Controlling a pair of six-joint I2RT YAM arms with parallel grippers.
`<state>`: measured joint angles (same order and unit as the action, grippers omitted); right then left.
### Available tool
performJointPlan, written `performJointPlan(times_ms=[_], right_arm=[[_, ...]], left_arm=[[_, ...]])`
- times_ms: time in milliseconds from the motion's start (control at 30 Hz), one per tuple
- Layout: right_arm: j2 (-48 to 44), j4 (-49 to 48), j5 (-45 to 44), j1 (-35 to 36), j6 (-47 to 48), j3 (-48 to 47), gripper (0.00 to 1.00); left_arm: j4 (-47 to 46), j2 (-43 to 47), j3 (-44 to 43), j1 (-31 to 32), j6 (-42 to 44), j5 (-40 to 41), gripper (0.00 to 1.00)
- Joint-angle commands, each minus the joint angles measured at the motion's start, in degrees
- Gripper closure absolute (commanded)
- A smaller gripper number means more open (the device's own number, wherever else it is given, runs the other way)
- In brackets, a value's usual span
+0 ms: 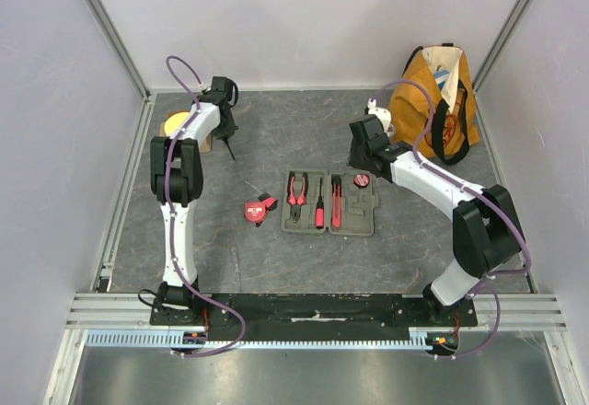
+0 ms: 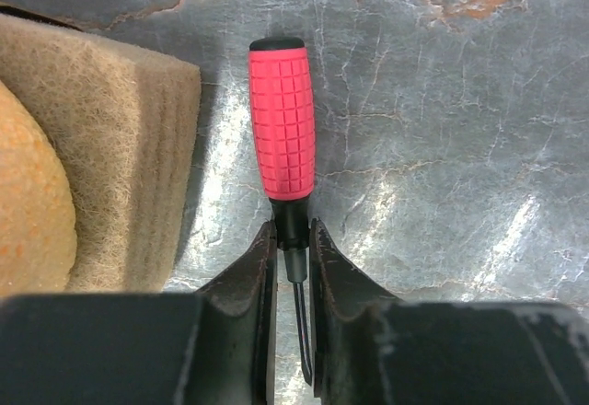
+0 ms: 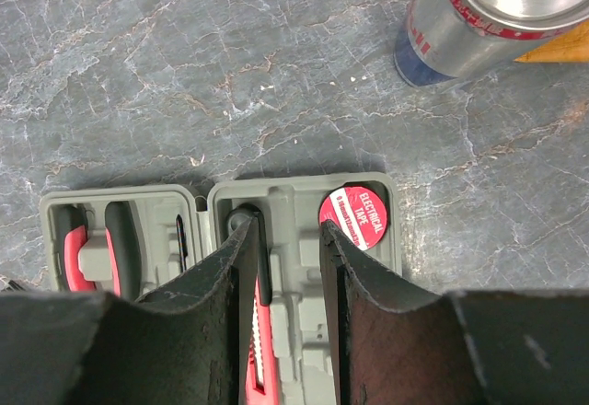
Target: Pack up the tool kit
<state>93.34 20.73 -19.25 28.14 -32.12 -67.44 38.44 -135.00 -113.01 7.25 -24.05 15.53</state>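
Observation:
The grey tool kit case (image 1: 354,212) lies open mid-table, holding pliers (image 1: 296,189), a screwdriver (image 1: 319,207), a cutter (image 1: 336,202) and a red tape roll (image 1: 362,181). The round red tape measure (image 1: 258,210) lies on the table left of the case. My left gripper (image 2: 293,230) is far left (image 1: 225,131), shut on the black collar of a red-handled screwdriver (image 2: 282,124) that is low over the table. My right gripper (image 3: 285,230) is open and empty over the case's right half (image 3: 299,267), between the cutter (image 3: 260,331) and the tape roll (image 3: 357,216).
A tan sponge pad (image 2: 120,147) with an orange piece (image 2: 28,193) lies just left of the held screwdriver. A metal can (image 3: 479,14) stands behind the case, near the orange tote bag (image 1: 437,101) at the back right. Walls close in the table on three sides.

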Motion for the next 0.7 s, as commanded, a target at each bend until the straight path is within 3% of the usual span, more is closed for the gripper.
performJointPlan(times_ms=[0,33,167,300,400,467,667], right_arm=[[0.9,-0.3,0.5,-0.5,-0.5,-2.8,0.60],[1.0,-0.3,0.5,-0.5,-0.7,-2.8,0.60],[0.4,-0.3,0.9,-0.5,-1.3,-2.2,0.60],[-0.2,-0.2,1.0,-0.5,-2.2,-1.4,0.61],[-0.8,-0.3,0.9,-0.5,-2.5,-0.9,0.61],[-1.1,-0.3,0.8,-0.5,-2.8,-0.8,0.62],[-2.1,-0.3,0.9,-0.5,-3.4,-0.6,0.62]], left_arm=[[-0.1,-0.5,-1.8,0.0,4.0,0.3,0.86],[0.1,-0.6,-1.7,0.0,4.3,-0.1,0.85],[2.0,-1.6,-1.5,0.0,5.8,-0.9,0.67],[3.2,-2.5,-2.0,-0.2,6.0,-2.6,0.64],[3.7,-2.7,-2.5,-0.1,6.7,-3.6,0.78],[3.8,-2.0,-2.2,0.0,7.0,-3.8,0.95],[3.7,4.1,1.1,0.7,7.8,-7.3,0.98]])
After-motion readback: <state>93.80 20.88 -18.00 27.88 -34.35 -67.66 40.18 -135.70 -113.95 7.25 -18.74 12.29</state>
